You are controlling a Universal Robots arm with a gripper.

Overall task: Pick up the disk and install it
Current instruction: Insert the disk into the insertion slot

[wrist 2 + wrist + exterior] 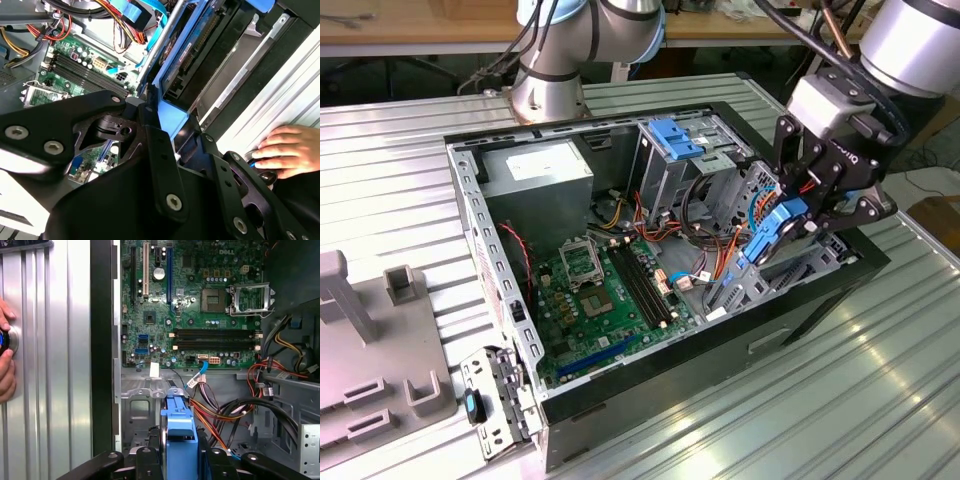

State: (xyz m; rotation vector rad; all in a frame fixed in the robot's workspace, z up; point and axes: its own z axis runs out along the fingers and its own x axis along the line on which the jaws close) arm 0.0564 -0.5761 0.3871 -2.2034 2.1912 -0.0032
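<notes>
Closest to the lens in both wrist views are the black jointed links of the pincer point(181, 461) point(167, 137), clenched on the blue-framed end of the disk point(180, 430). One finger point(149, 462) sits on each side of the blue carrier.

In the exterior view the pincer point(798, 215) hangs over the exterior view's right end of an open computer case point(620, 420). The disk point(772, 228) is gripped there, tilted steeply, with its lower end dipping inside the case wall. Whether it touches the metal bay beneath cannot be told. In the second wrist view the disk point(200, 45) shows as a dark slab edged in bright blue.

A loose tangle of red, orange and black cables point(715, 235) lies just beside the disk. A green motherboard point(600, 290) lies flat on the case floor. At the far side stands an upright grey drive cage point(665, 175) topped by a fixed blue bracket point(675, 135).

The case rests on a ribbed metal worktop point(820, 400). A grey fixture point(370, 350) sits at the near edge on the exterior view's left.

In the second wrist view a person's hand point(280, 150) rests on the worktop outside the case, fingers over a small blue-lit button point(256, 164).
</notes>
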